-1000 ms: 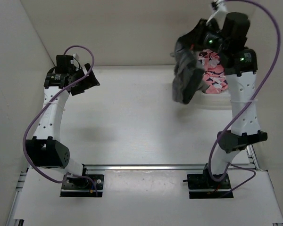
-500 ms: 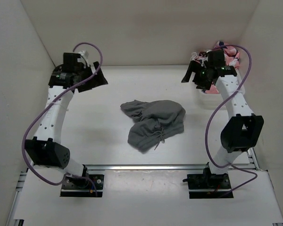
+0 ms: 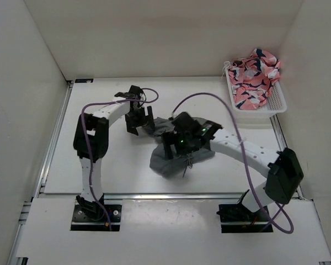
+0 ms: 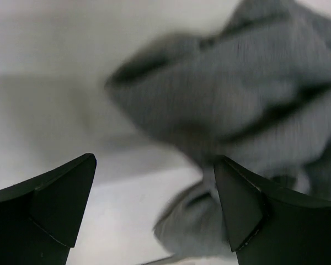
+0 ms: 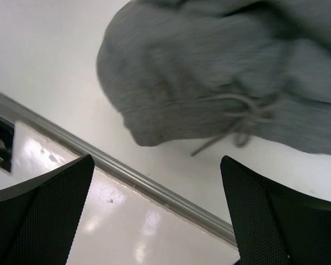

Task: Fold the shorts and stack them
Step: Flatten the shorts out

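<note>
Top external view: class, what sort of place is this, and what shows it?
Probably a robot lab test cell, not a home: a white table boxed in by plain walls, a left arm and right arm bolted at its near edge, grey shorts and a basket of pink shorts.

I can't read any words, numbers, labels or signs in any of my camera views right now.
</note>
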Tool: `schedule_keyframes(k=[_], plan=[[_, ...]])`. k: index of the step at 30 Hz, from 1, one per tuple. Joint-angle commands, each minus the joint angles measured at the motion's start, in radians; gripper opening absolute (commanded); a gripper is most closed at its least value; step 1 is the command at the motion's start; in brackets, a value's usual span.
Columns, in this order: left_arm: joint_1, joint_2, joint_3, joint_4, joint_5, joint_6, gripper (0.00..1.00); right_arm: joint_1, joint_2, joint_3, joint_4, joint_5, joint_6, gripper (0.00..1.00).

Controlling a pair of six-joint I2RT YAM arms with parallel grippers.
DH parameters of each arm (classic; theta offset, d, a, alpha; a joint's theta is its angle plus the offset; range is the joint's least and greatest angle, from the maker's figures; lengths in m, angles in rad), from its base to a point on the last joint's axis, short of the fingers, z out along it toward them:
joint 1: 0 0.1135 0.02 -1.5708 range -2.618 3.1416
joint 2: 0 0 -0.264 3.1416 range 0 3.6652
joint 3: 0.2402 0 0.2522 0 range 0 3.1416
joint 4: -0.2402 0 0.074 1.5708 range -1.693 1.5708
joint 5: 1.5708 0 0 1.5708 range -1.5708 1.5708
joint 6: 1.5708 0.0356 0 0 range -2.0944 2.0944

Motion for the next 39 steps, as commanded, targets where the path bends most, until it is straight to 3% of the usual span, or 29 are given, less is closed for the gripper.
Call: schedule_keyframes(k=[1, 3, 5, 7, 8, 9, 10, 11, 12, 14, 15, 20, 21, 25, 30, 33, 34, 35, 36, 37, 38, 39], plan=[[-0.01, 0.085, 0.123, 0.048, 0.041, -0.052, 1.0, 0.105, 0.118, 0.018, 0.078, 0.078, 0.011, 1.0], [-0.01, 0.122, 0.175, 0.048, 0.062, -0.063, 1.0, 0.124, 0.175, 0.028, 0.111, 0.069, -0.003, 1.0], [-0.01, 0.168, 0.217, 0.048, 0.063, -0.063, 0.93, 0.141, 0.243, 0.04, 0.146, 0.045, -0.021, 1.0], [-0.01, 0.204, 0.24, 0.048, 0.085, -0.072, 0.71, 0.15, 0.307, 0.066, 0.167, 0.045, -0.032, 0.95], [-0.01, 0.213, 0.26, 0.048, 0.099, -0.072, 0.54, 0.15, 0.329, 0.08, 0.168, 0.045, -0.032, 0.89], [-0.01, 0.213, 0.269, 0.048, 0.136, -0.072, 0.13, 0.15, 0.365, 0.092, 0.154, 0.045, -0.032, 0.77], [-0.01, 0.213, 0.269, 0.048, 0.136, -0.062, 0.1, 0.139, 0.381, 0.104, 0.154, 0.045, -0.019, 0.68], [-0.01, 0.202, 0.283, 0.033, 0.145, -0.061, 0.1, 0.139, 0.392, 0.118, 0.145, 0.045, 0.001, 0.58], [-0.01, 0.183, 0.283, 0.019, 0.145, -0.061, 0.1, 0.129, 0.401, 0.118, 0.134, 0.045, 0.002, 0.35], [-0.01, 0.1, 0.295, 0.002, 0.107, -0.061, 0.1, 0.129, 0.41, 0.118, 0.116, 0.09, 0.031, 0.08], [0.0, 0.065, 0.304, -0.013, 0.093, -0.061, 0.1, 0.115, 0.378, 0.118, 0.085, 0.12, 0.031, 0.0], [0.06, -0.168, 0.313, -0.132, -0.003, -0.008, 0.1, 0.052, 0.084, 0.019, 0.001, 0.265, 0.008, 0.0], [0.06, -0.228, 0.324, -0.166, -0.019, 0.007, 0.1, 0.052, -0.023, 0.019, -0.033, 0.301, -0.017, 0.0], [0.097, -0.334, 0.399, -0.251, -0.086, 0.044, 0.1, 0.04, -0.205, 0.052, -0.205, 0.448, -0.048, 0.0], [0.181, -0.275, 0.5, -0.225, -0.097, 0.064, 0.1, -0.04, -0.232, 0.081, -0.192, 0.644, -0.06, 0.0], [0.241, -0.093, 0.637, -0.213, -0.086, 0.083, 0.13, -0.094, -0.17, 0.037, -0.045, 0.678, -0.097, 0.0], [0.241, 0.017, 0.684, -0.213, -0.086, 0.083, 0.35, -0.107, -0.147, 0.026, -0.005, 0.651, -0.106, 0.02], [0.255, 0.071, 0.732, -0.237, -0.097, 0.092, 0.54, -0.121, -0.089, 0.026, 0.017, 0.611, -0.106, 0.15], [0.264, 0.121, 0.826, -0.293, -0.097, 0.092, 0.78, -0.131, -0.058, 0.038, 0.029, 0.58, -0.106, 0.71], [0.264, 0.164, 0.868, -0.327, -0.111, 0.092, 0.94, -0.131, -0.026, 0.06, 0.029, 0.556, -0.106, 0.86], [0.276, 0.223, 0.905, -0.36, -0.111, 0.092, 1.0, -0.131, 0.028, 0.072, 0.02, 0.516, -0.094, 0.91], [0.286, 0.224, 0.927, -0.383, -0.111, 0.092, 1.0, -0.131, 0.044, 0.083, -0.015, 0.516, -0.078, 1.0]])
